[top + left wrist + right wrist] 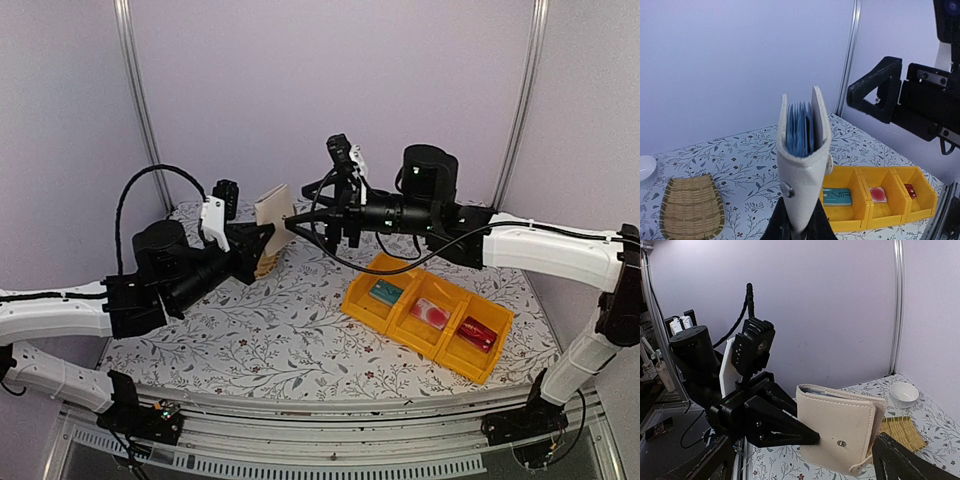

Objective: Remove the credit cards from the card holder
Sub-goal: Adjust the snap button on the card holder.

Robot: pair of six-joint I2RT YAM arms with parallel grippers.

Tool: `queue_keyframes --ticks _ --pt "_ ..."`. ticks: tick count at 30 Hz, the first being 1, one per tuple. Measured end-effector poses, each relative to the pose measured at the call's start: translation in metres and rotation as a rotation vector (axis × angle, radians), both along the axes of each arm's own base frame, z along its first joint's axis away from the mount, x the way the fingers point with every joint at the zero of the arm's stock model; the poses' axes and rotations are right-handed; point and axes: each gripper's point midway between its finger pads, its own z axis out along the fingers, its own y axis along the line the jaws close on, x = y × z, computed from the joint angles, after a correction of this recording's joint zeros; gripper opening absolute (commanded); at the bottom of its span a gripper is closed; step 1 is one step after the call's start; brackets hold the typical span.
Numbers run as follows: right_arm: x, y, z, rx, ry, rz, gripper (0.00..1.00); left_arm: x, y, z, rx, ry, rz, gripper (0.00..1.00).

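Closest to us from above, the left arm [60, 315] and right arm [550, 250] reach inward over the flowered tabletop [280, 330]. We see the left pincer [258, 243] pinching the wallet [273, 212] aloft, with the tip of the right pincer [293, 222] just beside it. Yellow trays [418, 345] near the right arm hold a teal card, a pink card and a red card; all three, we judge, are already out.

From the left wrist, the wallet stands upright, clamped at its lower edge, mouth slightly agape on blue lining. Whether another card hides inside, we cannot tell.

From the right wrist, our own fingers [905, 462] sit spread wide, the wallet's snap side facing us between them.

We judge the wallet light and floppy, so it needs that firm hold low down; any card would be thin, stiff and slick, best nipped by its top edge at the mouth.
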Motion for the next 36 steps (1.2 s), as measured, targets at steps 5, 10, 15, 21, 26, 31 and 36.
queue_keyframes --ticks 5,10,15,21,26,31,36 --pt "0.014 0.024 -0.029 -0.07 0.056 -0.011 0.98 -0.006 -0.008 0.006 -0.025 -0.014 -0.059 0.0" --pt "0.023 0.025 -0.044 -0.127 0.091 0.037 0.77 -0.016 -0.017 0.01 -0.038 -0.029 -0.14 0.0" --pt "0.035 0.004 -0.052 -0.151 0.129 0.094 0.6 -0.032 -0.021 0.008 -0.033 -0.049 -0.248 0.0" --pt "0.004 -0.013 -0.054 -0.176 0.089 0.274 0.6 -0.059 -0.03 0.009 -0.03 -0.095 -0.42 0.0" --pt "-0.028 -0.025 -0.046 -0.176 0.043 0.416 0.59 -0.087 -0.038 0.009 -0.024 -0.144 -0.597 0.0" --pt "-0.042 -0.033 -0.046 -0.189 0.033 0.474 0.6 -0.104 -0.04 0.013 -0.031 -0.184 -0.708 0.0" --pt "-0.049 -0.04 -0.037 -0.186 -0.004 0.47 0.59 -0.112 -0.039 0.016 -0.03 -0.213 -0.768 0.0"
